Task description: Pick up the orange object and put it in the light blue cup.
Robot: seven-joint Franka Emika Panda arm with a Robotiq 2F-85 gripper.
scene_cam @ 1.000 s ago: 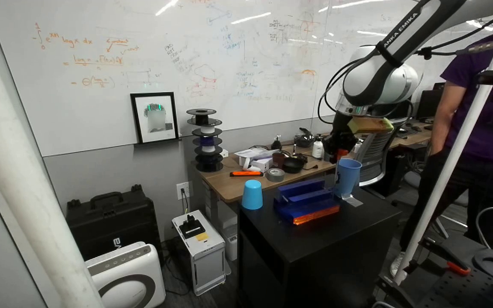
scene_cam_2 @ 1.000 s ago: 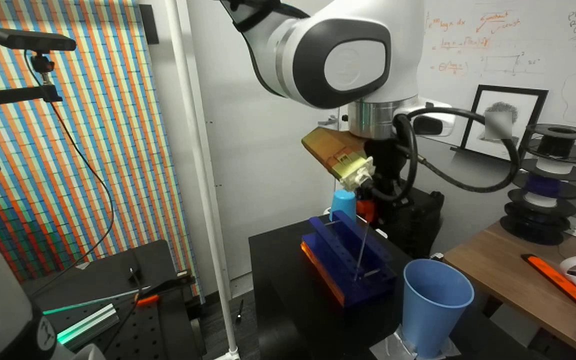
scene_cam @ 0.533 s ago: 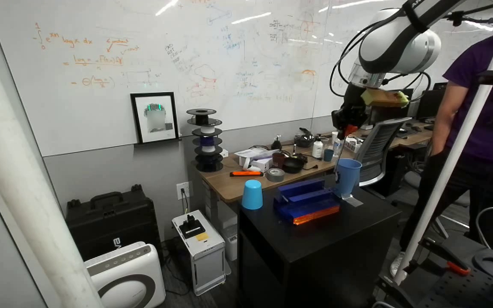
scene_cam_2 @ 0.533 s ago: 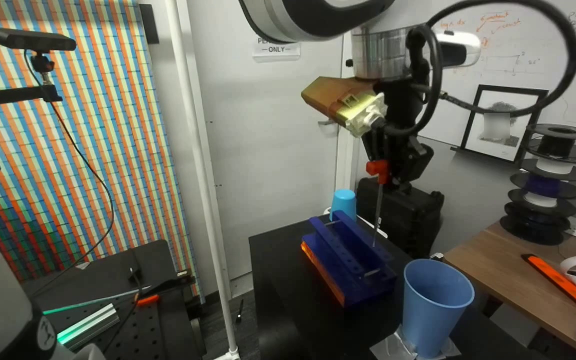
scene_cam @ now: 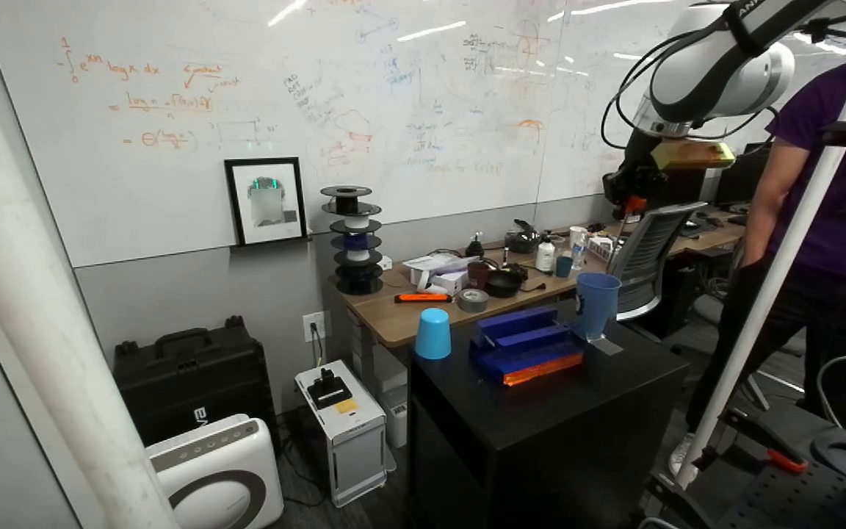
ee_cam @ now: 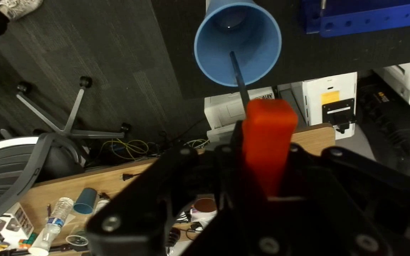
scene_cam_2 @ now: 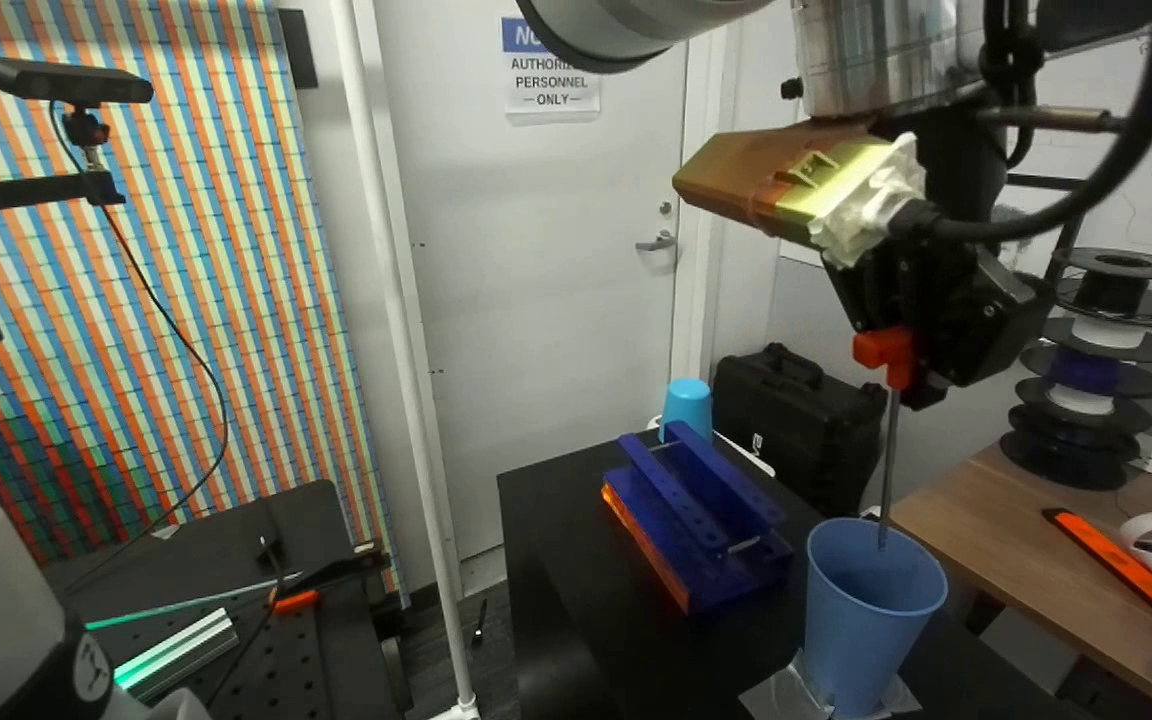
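The orange object is an orange handle [scene_cam_2: 884, 350] with a thin metal shaft [scene_cam_2: 888, 470]. My gripper [scene_cam_2: 911, 375] is shut on the handle, which stands large between the fingers in the wrist view [ee_cam: 269, 142]. The shaft points down. Its lower end overlaps the mouth of an upright, taller blue cup [scene_cam_2: 851, 630] there and in the wrist view [ee_cam: 258, 53]. In an exterior view it shows slightly above that cup's rim [scene_cam: 598, 281]. The light blue cup [scene_cam: 433, 334], a short cyan tumbler, stands upside down at the far corner, also visible in an exterior view [scene_cam_2: 686, 405].
A dark blue tray [scene_cam_2: 681, 520] with raised rails lies on the black cabinet [scene_cam: 540, 411] between the cups. The upright cup's base is taped down. A cluttered brown desk [scene_cam: 386, 316], a chair [scene_cam: 640, 272] and a person [scene_cam: 797, 206] are nearby.
My gripper has risen from beside the dark blue tray and moved across to above the upright blue cup, carrying the orange-handled object. The cups and tray have not moved.
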